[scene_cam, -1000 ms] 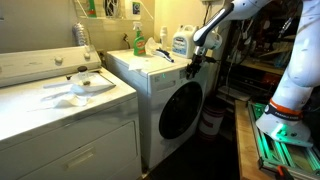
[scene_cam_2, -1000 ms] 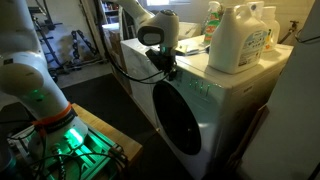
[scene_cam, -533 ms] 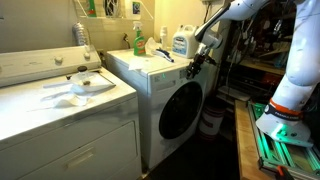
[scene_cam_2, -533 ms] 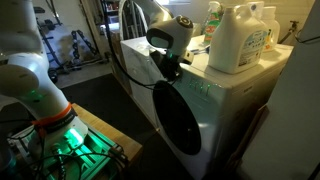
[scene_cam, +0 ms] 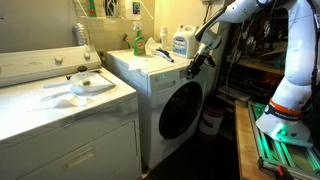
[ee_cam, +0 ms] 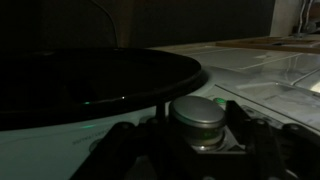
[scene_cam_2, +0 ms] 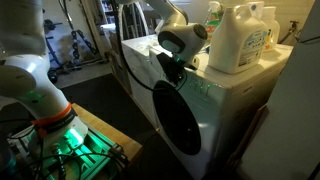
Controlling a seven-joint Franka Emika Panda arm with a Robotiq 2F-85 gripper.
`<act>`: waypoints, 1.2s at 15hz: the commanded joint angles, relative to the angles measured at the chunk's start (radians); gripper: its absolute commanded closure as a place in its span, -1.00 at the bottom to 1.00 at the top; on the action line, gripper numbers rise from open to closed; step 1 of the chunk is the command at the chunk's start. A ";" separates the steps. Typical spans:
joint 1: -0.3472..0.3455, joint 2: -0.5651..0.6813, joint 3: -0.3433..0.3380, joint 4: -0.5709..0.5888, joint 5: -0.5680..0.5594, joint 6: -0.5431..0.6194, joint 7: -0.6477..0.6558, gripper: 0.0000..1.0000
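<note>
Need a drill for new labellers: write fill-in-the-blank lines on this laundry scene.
The pincer hangs at the white front-loading ___. In the wrist view a silver ___ sits between its fingers. The detergent jug stands on ___ of that machine.
Missing: washer; knob; top.

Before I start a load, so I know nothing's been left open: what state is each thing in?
Gripper: fingers either side of the knob; grip unclear.
Knob: setting unreadable.
Washer door: shut.
Jug: upright.
Dryer lid: shut.
</note>
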 commanded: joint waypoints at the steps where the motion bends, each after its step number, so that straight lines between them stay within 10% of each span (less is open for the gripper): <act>1: 0.022 -0.064 -0.029 -0.030 -0.037 0.036 -0.022 -0.92; 13: 0.131 -0.315 -0.071 -0.373 -0.670 0.514 0.404 -1.00; 17: 0.102 -0.324 -0.093 -0.376 -0.681 0.496 0.317 -1.00; 18: 0.099 -0.318 -0.098 -0.367 -0.675 0.504 0.300 -0.67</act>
